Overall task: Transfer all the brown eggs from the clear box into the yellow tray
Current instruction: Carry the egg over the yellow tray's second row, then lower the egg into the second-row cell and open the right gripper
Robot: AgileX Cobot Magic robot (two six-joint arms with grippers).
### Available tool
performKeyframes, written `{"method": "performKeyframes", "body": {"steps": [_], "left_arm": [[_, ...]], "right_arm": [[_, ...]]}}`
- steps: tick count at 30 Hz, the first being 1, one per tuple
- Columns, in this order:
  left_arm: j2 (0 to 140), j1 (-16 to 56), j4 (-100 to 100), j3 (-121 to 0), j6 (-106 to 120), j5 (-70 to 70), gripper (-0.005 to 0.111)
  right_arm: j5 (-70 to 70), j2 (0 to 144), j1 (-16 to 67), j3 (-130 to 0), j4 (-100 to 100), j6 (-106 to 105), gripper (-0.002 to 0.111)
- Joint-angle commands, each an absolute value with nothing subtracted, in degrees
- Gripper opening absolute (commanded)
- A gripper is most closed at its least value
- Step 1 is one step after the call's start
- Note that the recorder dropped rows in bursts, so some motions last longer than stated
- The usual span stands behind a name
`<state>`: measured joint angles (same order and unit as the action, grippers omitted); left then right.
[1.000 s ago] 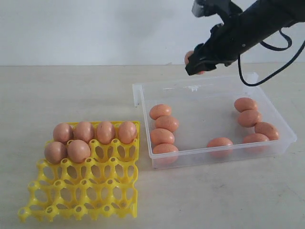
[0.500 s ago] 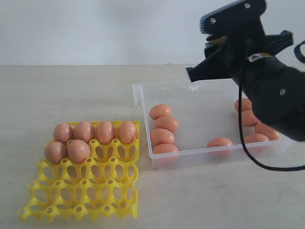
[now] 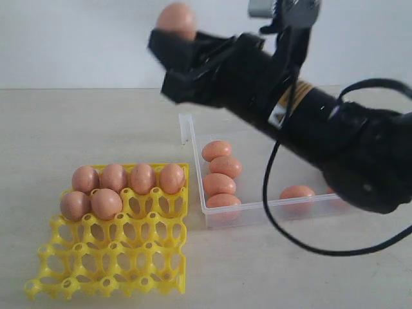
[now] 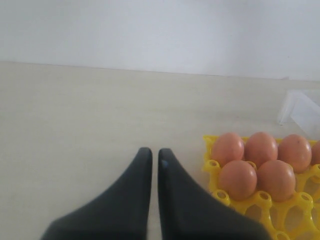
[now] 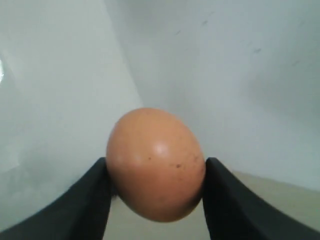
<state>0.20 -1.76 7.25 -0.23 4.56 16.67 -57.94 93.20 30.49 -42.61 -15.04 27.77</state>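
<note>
1. The black right arm slanted up and leftward over the clear, shallow plastic box, with the right gripper raised high.
2. Its jaws clamped one smooth brown egg by the sides.
3. The left gripper was pinched together and empty, near the bright yellow lattice tray, which held six eggs.
4. Further eggs lay in the box.

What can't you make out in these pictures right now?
- Exterior view: the right arm covers the right part of the clear box, so its brown eggs cannot be counted.
- Left wrist view: the frame edge cuts off most of the yellow tray.
- Right wrist view: the held egg in the right claw fills the middle; what lies below it is out of view.
</note>
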Motion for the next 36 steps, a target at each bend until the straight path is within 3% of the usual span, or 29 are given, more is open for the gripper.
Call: {"method": "performKeyframes", "body": {"steps": [1, 12, 21, 36], "left_arm": [[0.0, -1.4, 6.94, 0.0, 4.55, 16.26, 0.004], [0.0, -1.4, 6.94, 0.0, 4.55, 16.26, 0.004], [0.0, -1.4, 6.94, 0.0, 4.55, 16.26, 0.004], [0.0, -1.4, 6.94, 0.0, 4.55, 16.26, 0.004]], "right_arm": [[-62.99, 101.81, 34.81, -42.71, -17.02, 32.48, 0.0], [-62.52, 115.87, 42.38, -43.81, -13.13, 32.62, 0.0], [-30.16, 115.9, 42.51, -55.42, -12.75, 32.4, 0.0], [-22.02, 115.9, 43.87, -57.32, -13.55, 22.87, 0.0]]}}
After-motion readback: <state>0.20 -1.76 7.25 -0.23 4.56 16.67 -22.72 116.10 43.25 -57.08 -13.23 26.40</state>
